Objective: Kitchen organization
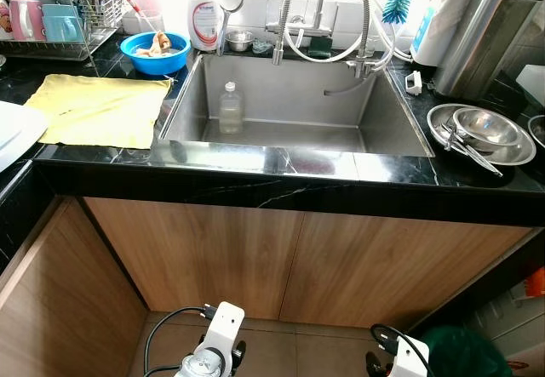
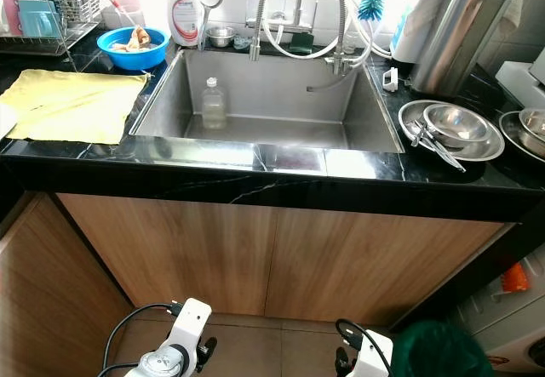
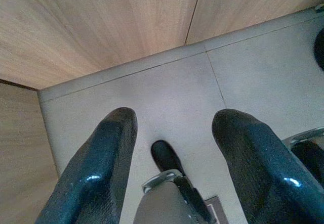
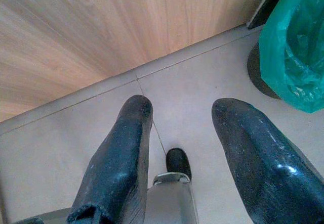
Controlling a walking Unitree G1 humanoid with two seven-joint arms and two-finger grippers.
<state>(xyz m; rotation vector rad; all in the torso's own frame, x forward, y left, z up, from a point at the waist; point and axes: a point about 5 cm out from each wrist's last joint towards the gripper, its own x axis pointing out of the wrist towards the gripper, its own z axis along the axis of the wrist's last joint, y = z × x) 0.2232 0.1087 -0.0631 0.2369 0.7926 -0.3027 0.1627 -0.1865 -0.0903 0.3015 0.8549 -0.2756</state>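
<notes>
While both arms hang idle by the floor, left gripper (image 3: 172, 148) and right gripper (image 4: 177, 133) spread and empty, a clear plastic bottle (image 1: 230, 109) stands upright in the sink (image 1: 387, 113). Likely light, slippery; grasp mid-body.

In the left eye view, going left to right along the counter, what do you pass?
Yellow cloth → blue bowl → dish soap bottle → sink with a clear bottle standing in it → stacked steel bowls.
</notes>
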